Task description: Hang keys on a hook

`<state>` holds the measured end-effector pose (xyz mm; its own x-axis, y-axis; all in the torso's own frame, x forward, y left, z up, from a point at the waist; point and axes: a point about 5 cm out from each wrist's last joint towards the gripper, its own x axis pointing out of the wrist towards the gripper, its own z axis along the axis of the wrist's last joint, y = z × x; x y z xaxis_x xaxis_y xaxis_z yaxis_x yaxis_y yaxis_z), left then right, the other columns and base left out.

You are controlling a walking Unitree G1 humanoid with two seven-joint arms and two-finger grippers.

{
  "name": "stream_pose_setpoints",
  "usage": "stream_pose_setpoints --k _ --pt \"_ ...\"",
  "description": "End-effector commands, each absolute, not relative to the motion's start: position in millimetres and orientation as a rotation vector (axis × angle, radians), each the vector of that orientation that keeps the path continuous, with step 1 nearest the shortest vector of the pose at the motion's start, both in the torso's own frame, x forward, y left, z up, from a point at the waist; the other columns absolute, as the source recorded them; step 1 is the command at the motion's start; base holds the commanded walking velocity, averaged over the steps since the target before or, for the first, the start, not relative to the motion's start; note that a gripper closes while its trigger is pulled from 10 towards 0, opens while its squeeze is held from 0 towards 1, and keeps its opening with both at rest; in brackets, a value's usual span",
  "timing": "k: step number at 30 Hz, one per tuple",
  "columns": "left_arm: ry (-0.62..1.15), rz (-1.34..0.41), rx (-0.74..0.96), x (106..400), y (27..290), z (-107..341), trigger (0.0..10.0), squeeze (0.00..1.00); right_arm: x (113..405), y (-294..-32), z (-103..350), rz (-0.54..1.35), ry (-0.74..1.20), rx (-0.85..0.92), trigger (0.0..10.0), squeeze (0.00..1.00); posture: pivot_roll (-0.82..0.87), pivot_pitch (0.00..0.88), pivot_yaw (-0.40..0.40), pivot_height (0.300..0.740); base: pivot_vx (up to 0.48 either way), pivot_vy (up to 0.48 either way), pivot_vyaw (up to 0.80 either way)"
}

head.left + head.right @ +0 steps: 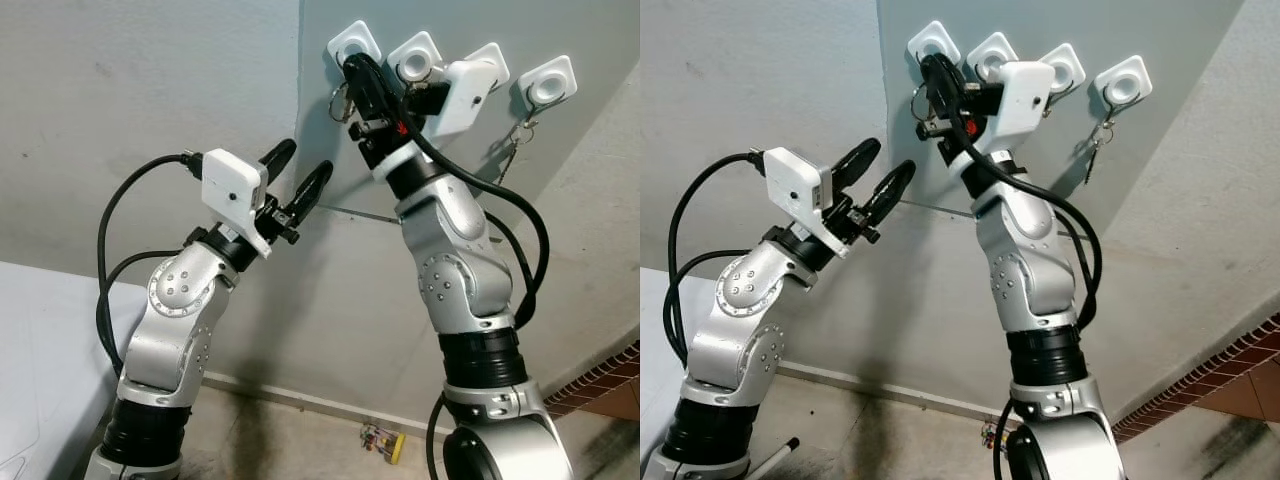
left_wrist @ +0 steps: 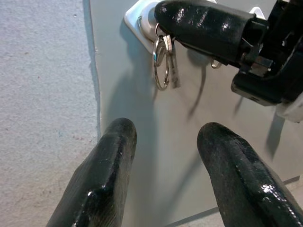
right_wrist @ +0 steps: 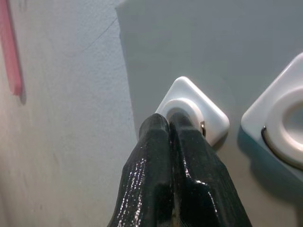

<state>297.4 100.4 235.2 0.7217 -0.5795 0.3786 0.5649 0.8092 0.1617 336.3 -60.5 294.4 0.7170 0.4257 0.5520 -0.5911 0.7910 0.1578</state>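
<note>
Reaching up to the leftmost hook (image 1: 353,43) with the right gripper (image 1: 352,68), fingers pressed together, tips touching the round knob at the hook's middle; seen close in the right wrist view, right gripper (image 3: 168,120) closing with no visible gap, a glint of metal just beside the tips. Hanging from that hook, just under the right fingers: keys (image 2: 164,61), a ring with a flat key, lying against the grey panel (image 1: 420,300). Not clearly pinching the keys; cannot tell whether the fingers are gripping the ring or just resting over it.

Holding the left gripper (image 1: 302,178) lower and to the left, fingers spread, pointing up toward the keys, well apart from them and touching nothing. Showing the same spread in the left wrist view, left gripper (image 2: 163,135) framing the panel below the keys.

Sitting in a row on the panel: four white square hooks, tilted like diamonds. Dangling from the rightmost hook (image 1: 548,81): a second bunch (image 1: 516,140). Lying on the floor (image 1: 300,440) by the wall base: a small coloured item (image 1: 384,438), too small to identify.
</note>
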Motion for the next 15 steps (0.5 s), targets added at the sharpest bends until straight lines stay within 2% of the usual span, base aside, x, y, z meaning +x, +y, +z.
stream_pose_setpoints --k 1,15 --pt "-0.464 -0.636 0.044 295.1 98.0 242.8 10.0 0.00 336.3 -61.7 303.0 0.558 -0.542 0.346 10.0 0.00 0.02 0.049 -0.081 0.740 0.000 0.000 0.00" --pt "-0.470 -0.628 0.042 294.6 97.6 243.8 10.0 0.00 335.7 -63.4 301.5 0.471 -0.510 0.404 10.0 0.00 0.02 0.042 -0.087 0.740 0.000 0.000 0.00"
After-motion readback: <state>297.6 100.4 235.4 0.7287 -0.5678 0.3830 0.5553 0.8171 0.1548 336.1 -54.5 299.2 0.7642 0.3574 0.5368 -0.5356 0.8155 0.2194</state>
